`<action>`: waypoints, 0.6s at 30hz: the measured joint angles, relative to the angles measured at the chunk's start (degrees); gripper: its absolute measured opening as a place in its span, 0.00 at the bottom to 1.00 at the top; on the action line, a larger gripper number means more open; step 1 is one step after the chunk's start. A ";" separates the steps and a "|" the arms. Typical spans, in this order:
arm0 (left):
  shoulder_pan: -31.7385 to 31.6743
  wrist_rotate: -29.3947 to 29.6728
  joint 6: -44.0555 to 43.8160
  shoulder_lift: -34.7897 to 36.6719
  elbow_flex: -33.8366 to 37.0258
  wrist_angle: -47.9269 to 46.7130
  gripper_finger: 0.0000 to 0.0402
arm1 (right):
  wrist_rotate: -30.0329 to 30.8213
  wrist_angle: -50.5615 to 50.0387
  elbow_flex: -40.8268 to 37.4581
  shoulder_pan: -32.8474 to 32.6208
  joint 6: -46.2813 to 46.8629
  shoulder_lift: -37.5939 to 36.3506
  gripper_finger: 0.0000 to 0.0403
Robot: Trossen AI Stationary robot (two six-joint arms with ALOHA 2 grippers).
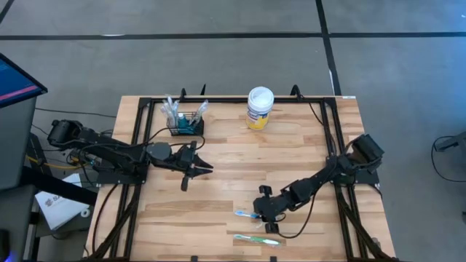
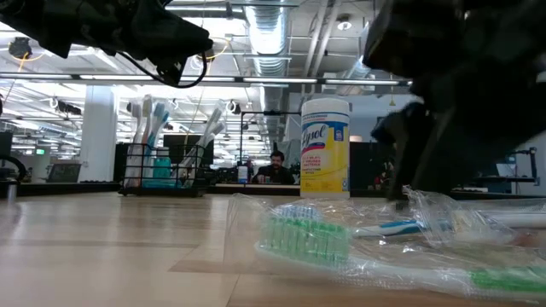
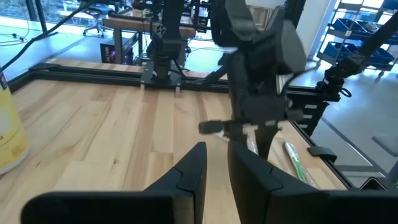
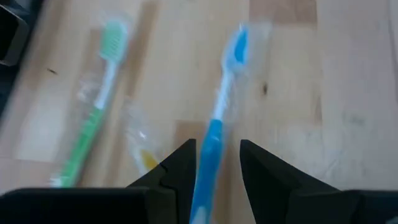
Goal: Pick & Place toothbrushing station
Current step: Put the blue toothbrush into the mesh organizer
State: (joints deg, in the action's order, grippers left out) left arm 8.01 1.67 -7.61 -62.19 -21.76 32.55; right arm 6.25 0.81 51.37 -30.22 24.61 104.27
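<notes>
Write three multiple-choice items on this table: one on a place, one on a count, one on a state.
1. Where does the basket stand?
A. far edge, left of the tub
B. near edge
C. right of the tub

2. How many wrapped toothbrushes lie flat on the table?
A. one
B. three
C. four

3. How do the right pincer fingers stand?
A. clear of all
B. holding the tub
C. astride the blue toothbrush

Key: 1 A, the high view shows it there. 2 B, the blue one, a green one and one with yellow. 3 C, its handle runs between them.
</notes>
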 joint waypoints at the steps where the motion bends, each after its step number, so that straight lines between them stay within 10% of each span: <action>1: 0.00 0.00 0.02 0.00 0.00 0.11 0.14 | -0.01 -0.01 0.04 0.02 0.15 0.80 0.29; 11: 0.00 0.02 0.06 0.00 0.00 0.12 0.14 | -0.02 -0.19 1.44 0.72 0.34 1.86 0.27; 18: 0.00 0.02 0.05 0.00 0.00 0.10 0.14 | -0.52 -0.23 1.44 0.72 0.10 1.84 0.06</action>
State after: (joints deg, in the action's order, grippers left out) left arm 8.01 1.69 -7.56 -62.19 -21.76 32.64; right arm 5.74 0.58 52.82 -29.50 24.71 106.11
